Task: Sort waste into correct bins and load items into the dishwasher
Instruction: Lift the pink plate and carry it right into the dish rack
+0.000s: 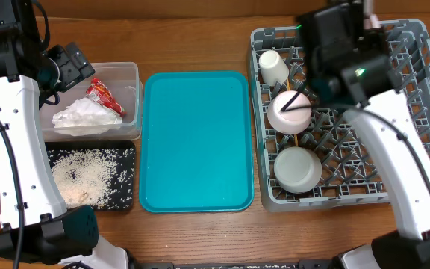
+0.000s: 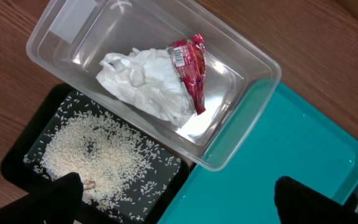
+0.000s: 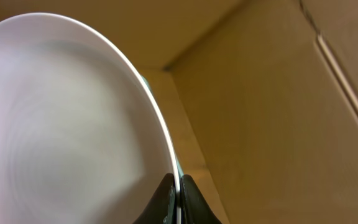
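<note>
The pink plate (image 3: 61, 124) is gripped at its rim by the right jaws, which are shut on the thin edge. In the wrist view it is carried on edge, its face filling the left of the frame. From overhead, the right arm is seen above the far part of the dish rack (image 1: 327, 200), and the plate itself cannot be made out clearly beneath it.

A stiff, smooth, glossy piece is judged here: slippery at the rim, breakable if dropped onto the pegs, and likely to swing in so narrow a pinch. A hold set deeper over the rim would be steadier.

The left jaws are spread wide and empty above the clear tub (image 2: 241, 134), where the napkin (image 2: 145, 84) and red wrapper (image 2: 191, 68) lie. Rice (image 2: 92, 152) is scattered on the black tray (image 2: 17, 165). Two bowls (image 1: 290, 112) and a cup (image 1: 273, 66) are seated in the rack.
</note>
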You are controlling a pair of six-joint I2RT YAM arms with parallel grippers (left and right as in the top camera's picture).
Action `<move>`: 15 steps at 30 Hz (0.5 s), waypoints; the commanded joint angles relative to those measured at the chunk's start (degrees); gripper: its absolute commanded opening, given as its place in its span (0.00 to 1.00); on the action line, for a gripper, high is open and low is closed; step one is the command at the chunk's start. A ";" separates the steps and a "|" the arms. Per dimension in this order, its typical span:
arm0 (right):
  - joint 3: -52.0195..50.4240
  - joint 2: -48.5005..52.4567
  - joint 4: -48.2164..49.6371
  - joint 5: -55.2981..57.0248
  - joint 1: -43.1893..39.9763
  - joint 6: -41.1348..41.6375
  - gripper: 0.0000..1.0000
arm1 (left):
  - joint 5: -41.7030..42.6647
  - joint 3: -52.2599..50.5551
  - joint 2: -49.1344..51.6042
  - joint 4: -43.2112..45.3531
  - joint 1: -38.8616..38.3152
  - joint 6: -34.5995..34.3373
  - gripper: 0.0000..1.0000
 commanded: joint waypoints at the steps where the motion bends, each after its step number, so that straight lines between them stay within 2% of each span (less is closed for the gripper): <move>1: -1.70 0.96 1.14 -0.48 -5.05 1.46 0.04 | 0.24 0.33 -0.61 0.07 0.00 0.46 1.00; 7: -3.15 4.26 2.89 -6.84 -12.24 1.44 0.04 | 0.24 0.33 -0.61 0.07 0.00 0.46 1.00; 15: -3.15 9.79 4.61 -12.83 -12.76 -1.16 0.04 | 0.24 0.33 -0.61 0.07 0.00 0.46 1.00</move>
